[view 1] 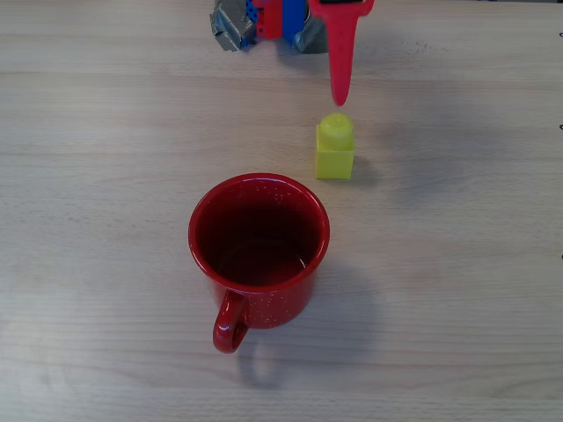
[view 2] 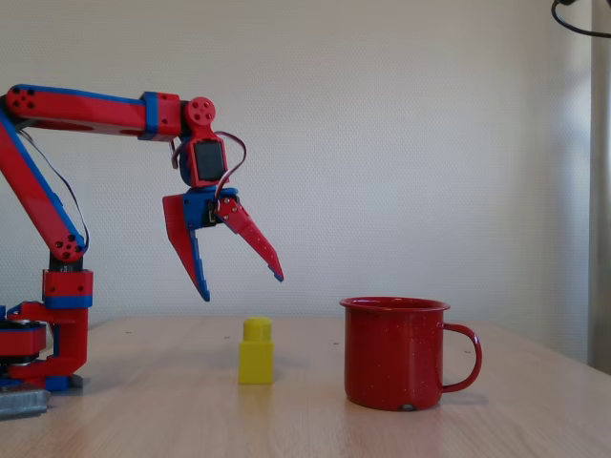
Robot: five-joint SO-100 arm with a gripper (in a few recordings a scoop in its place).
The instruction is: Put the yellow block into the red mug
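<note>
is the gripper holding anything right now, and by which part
Nothing is held. The gripper hangs open above the yellow block, jaws spread and empty; the block stands on the table.

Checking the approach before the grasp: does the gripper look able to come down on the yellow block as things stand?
Probably yes. The gripper hangs open above the yellow block, nothing lies between them, and the red mug stands apart to one side.

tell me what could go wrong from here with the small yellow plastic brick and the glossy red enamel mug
The open red-and-blue gripper hangs above the small yellow plastic brick, seemingly a little short of it, so closing could clip its stud and tip it. The glossy red enamel mug stands close by; a low carry could knock its rim.
</note>
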